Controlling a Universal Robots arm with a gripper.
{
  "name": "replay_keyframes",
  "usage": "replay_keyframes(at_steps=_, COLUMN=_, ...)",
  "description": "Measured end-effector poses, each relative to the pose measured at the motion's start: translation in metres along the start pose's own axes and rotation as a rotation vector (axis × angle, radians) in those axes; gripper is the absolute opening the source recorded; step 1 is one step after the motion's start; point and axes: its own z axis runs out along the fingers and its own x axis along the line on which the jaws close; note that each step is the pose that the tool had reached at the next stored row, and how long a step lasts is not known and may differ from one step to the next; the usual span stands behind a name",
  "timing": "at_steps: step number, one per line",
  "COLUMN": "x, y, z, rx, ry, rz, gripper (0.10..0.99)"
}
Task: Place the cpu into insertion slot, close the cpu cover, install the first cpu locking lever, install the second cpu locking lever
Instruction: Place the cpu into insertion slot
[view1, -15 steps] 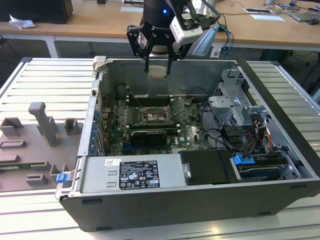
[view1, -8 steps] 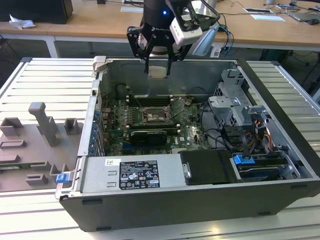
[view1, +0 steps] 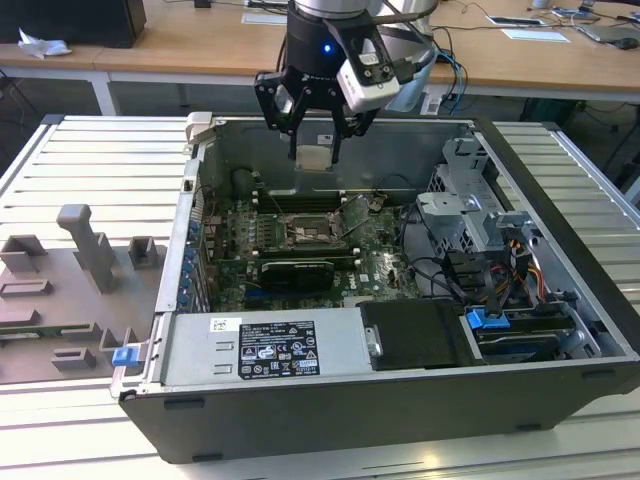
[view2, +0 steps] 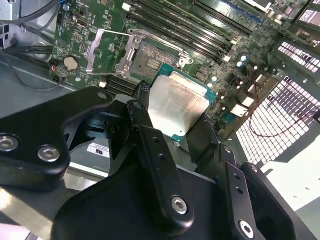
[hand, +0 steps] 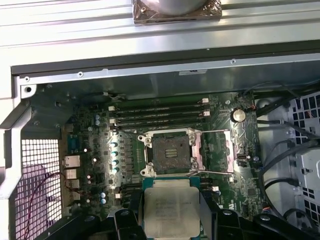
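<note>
The open computer case (view1: 330, 400) lies on its side on the slatted desk (view1: 90, 160). This turns the motherboard (view1: 385, 268) upward, where an arm can reach it from above.

Over the board, in the upper middle of the exterior view, hangs the hand (view1: 316, 157). Its fingers are clamped on two opposite edges of the cpu (view2: 177, 105). I judge the edge grip is there to keep the chip level, its pale metal face toward the wrist cameras and its underside free toward the board.

The chip is in the air, well above the board and not seated. The insertion slot (hand: 171, 152) sits near the middle of the exterior view, below the hand, with its dark square bare. The cpu cover (view2: 129, 54) is swung open to one side of the slot, and that leaves the socket free to take the chip.
</note>
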Motion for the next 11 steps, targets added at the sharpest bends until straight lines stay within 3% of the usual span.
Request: replay_keyframes(at_steps=11, x=-0.0002, y=-0.0009, z=0.0094, rx=0.000, ry=0.0019, rz=0.000, gripper=0.541)
